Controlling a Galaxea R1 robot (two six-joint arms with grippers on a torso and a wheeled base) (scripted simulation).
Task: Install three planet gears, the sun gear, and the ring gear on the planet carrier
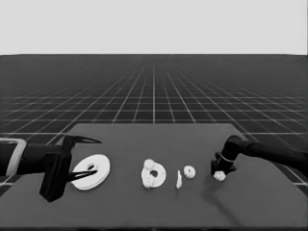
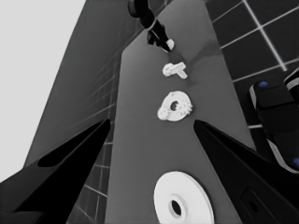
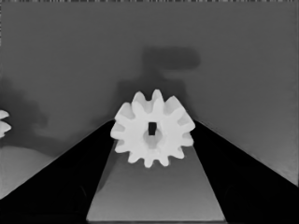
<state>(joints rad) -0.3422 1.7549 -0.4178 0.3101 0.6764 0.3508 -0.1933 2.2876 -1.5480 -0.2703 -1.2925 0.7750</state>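
Right gripper (image 1: 220, 174) down at table's right end, fingers closed on a gear (image 3: 152, 129). Left gripper (image 1: 82, 156) parked, open, over larger round part (image 1: 91, 172). Between them: smaller round part (image 1: 153, 174) bearing gears, thin white piece (image 1: 179, 179), loose gear (image 1: 189, 172).

In the right wrist view, the gear (image 3: 153, 134) between the jaws touches both tips, which show at its sides. A second gear (image 3: 3, 122) is cut off by the frame edge. In the head view, the toothed pieces on the smaller round part (image 1: 153, 174) blur together, uncountable.
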